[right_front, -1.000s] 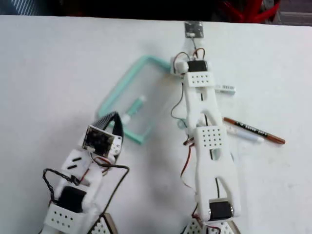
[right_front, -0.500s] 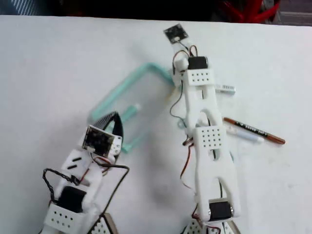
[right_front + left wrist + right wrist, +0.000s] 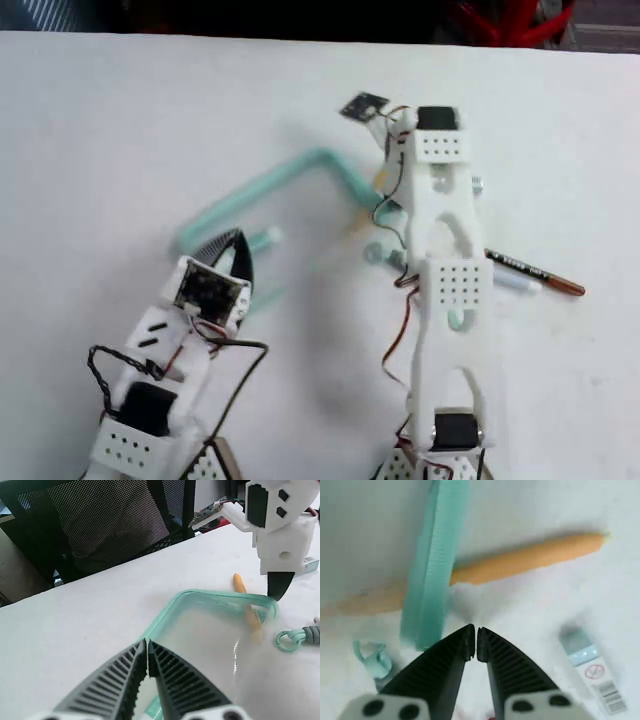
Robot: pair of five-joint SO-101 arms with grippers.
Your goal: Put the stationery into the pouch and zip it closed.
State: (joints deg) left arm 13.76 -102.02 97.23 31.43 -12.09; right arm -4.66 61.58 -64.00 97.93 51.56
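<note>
Our left gripper (image 3: 148,656) pinches the clear teal-edged pouch (image 3: 210,630); our right gripper (image 3: 476,635), jaws together, sits beside its corner. An orange pen (image 3: 520,560) lies half veiled beneath; the white table (image 3: 120,120) is open beyond.

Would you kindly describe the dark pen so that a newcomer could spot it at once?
Find the right arm stretched over the white table in the high view. On its right lies the dark pen, slanted, with a reddish-brown tip. The pale pen beside it is almost white.
</note>
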